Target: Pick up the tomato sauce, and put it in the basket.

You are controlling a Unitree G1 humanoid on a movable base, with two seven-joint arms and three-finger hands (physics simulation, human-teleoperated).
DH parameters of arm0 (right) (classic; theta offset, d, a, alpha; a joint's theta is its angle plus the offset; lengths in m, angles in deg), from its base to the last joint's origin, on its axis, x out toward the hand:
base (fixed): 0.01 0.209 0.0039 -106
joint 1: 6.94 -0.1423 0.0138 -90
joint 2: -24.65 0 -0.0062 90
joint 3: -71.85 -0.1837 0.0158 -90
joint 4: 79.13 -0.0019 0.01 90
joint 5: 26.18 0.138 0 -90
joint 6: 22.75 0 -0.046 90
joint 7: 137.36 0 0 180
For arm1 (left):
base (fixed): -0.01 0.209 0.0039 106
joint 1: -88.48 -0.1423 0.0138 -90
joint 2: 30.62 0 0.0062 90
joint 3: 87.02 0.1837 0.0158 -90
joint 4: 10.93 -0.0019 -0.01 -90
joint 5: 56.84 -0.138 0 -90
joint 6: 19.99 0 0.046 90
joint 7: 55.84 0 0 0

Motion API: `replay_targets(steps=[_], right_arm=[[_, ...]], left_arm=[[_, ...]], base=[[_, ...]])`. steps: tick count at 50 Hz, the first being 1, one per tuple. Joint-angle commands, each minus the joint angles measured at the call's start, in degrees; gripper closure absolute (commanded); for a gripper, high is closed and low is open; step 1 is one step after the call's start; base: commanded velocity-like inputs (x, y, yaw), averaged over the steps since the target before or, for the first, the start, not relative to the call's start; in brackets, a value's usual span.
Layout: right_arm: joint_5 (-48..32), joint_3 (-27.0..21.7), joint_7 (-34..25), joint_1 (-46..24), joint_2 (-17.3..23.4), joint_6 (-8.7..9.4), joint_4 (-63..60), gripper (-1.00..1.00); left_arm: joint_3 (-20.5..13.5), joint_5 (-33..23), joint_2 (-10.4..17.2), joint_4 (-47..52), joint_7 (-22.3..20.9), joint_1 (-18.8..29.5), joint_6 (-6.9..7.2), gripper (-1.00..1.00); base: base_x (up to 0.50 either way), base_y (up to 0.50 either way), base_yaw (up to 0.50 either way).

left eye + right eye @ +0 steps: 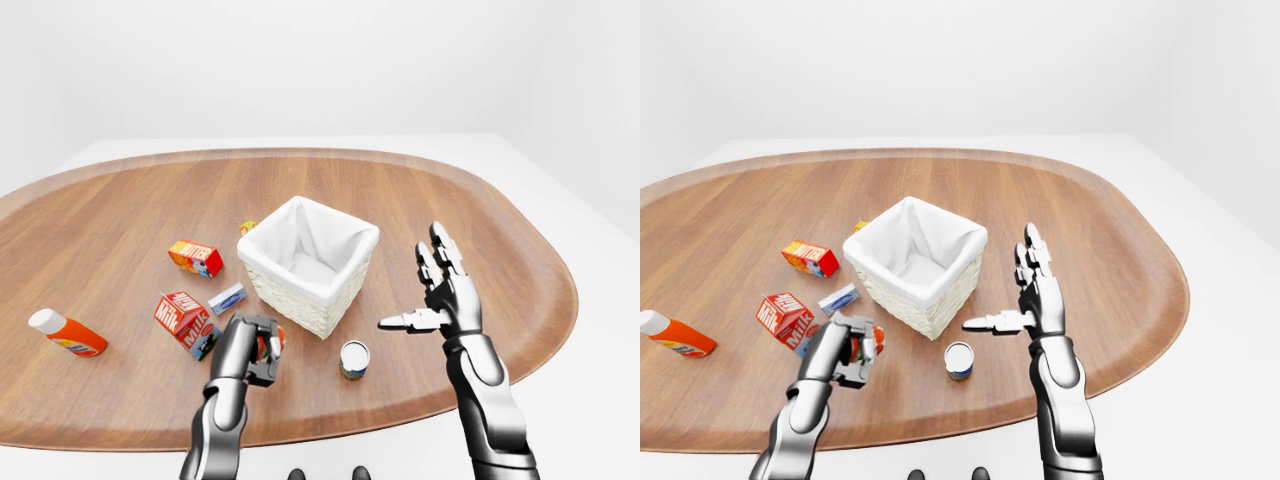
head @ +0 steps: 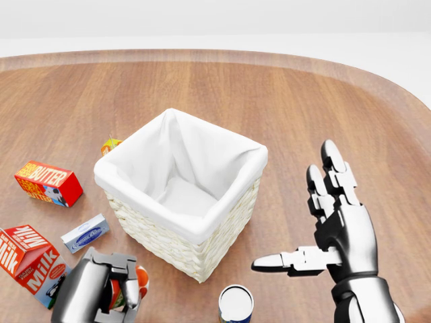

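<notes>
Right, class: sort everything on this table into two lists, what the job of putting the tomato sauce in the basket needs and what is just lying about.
Needed for the job:
tomato sauce, gripped in the left hand
basket, white-lined and empty

Just lying about:
milk carton
butter box
small blue-and-white box
can
orange bottle
right hand, open and idle
</notes>
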Motion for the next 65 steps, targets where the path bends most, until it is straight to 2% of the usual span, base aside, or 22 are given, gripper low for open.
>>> replay_targets(steps=[1,37,65], right_arm=[[-0.02,-0.05,0.07,-0.26,0.03,0.00,0.60,-1.00],[-0.25,0.20,0.06,0.07,-0.04,0.00,0.56,-1.00],[-0.34,0.26,-0.01,0.12,-0.06,0.00,0.79,-1.00]], left_arm=[[0.72,-0.45,-0.23,9.11,-2.16,-2.43,0.00,1.00],[1.50,-3.10,-0.29,21.46,-6.92,-5.04,0.00,1.00],[1.94,-5.18,-0.60,27.06,-10.35,-3.85,0.00,1.00]], base=[[0.00,0.00,0.00],[0.00,0.00,0.00],[0.00,0.00,0.00]])
